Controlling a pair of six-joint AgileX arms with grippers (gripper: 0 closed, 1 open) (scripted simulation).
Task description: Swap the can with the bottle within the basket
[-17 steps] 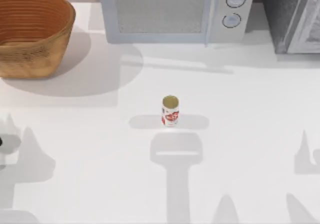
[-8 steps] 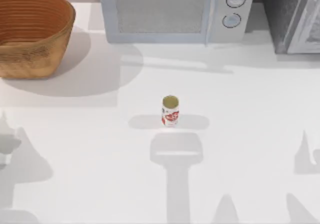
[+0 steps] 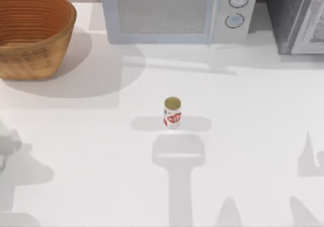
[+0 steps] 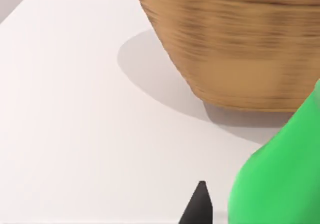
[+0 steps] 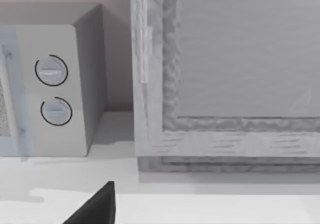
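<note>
Status: about halfway by my read. My left gripper [image 4: 212, 211] looks clamped on the bottle [image 4: 280, 174]: in the left wrist view the green body sits right against one dark fingertip [image 4: 200, 204], with the basket [image 4: 235, 44] wall close ahead and its base on the table [image 4: 75, 109]. I'm calling that a hold from how close the bottle is, since the second finger is hidden behind it.

Top view: basket [image 3: 30, 32] at 10 o'clock of the table, against the left edge, and the part of its inside I can see is bare. Can [image 3: 172, 112] stands upright near table centre, well apart from the basket, roughly 4 o'clock from it. Microwave [image 3: 174, 11] at 12 o'clock, a second grey appliance [image 3: 296, 16] at 1 to 2 o'clock.

Right arm parked; its wrist view faces the microwave dials [image 5: 52, 91] and the grey appliance's door [image 5: 240, 59], with one dark fingertip [image 5: 97, 206] at the frame edge. Can't tell whether that gripper is wide or narrow.

Done, as I judge it: bottle out of the basket, in my left grip.
Left: set the bottle down on the table, pick up the can, drop it into the basket.
</note>
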